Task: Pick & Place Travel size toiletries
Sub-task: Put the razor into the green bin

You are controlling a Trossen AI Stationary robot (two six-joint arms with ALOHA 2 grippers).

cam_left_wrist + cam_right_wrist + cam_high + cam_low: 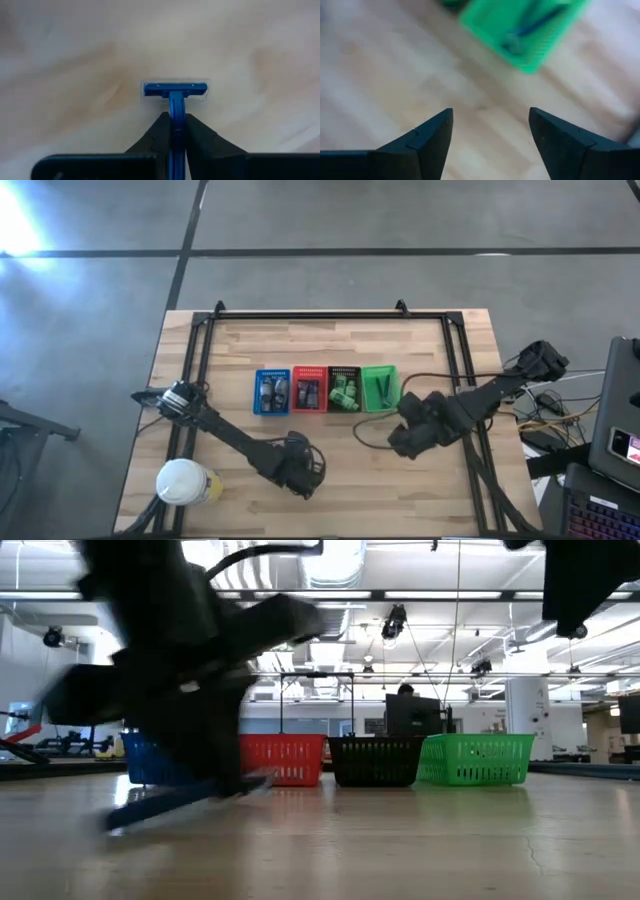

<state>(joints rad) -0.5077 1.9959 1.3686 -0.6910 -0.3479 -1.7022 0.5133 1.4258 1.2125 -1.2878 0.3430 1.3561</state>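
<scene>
A blue T-shaped razor point(175, 90) sits in my left gripper point(175, 117), which is shut on it over the near middle of the table point(300, 472). In the low view the razor point(165, 805) shows as a blue bar slanting down close to the tabletop. My right gripper point(490, 112) is open and holds nothing; it hovers just near of the green basket point(379, 388). Another razor point(530, 30) lies in that green basket point(520, 35). Green bottles point(345, 393) fill the black basket, and dark items lie in the blue point(271, 392) and red point(307, 390) baskets. My left gripper pinches the razor's handle point(175, 112) between its two fingers point(161, 131), which lie along the handle. The head point(175, 89) sticks out past the fingertips. In the low view the razor slants with its low end point(112, 824) near the tabletop; whether it touches I cannot tell.
Four baskets stand in a row at mid-table: blue, red, black point(375, 760) and green point(475, 758). A large white-lidded round container point(183, 480) stands at the near left corner. A black frame point(320, 315) runs along the table's far and side edges. Bare wood lies between the grippers.
</scene>
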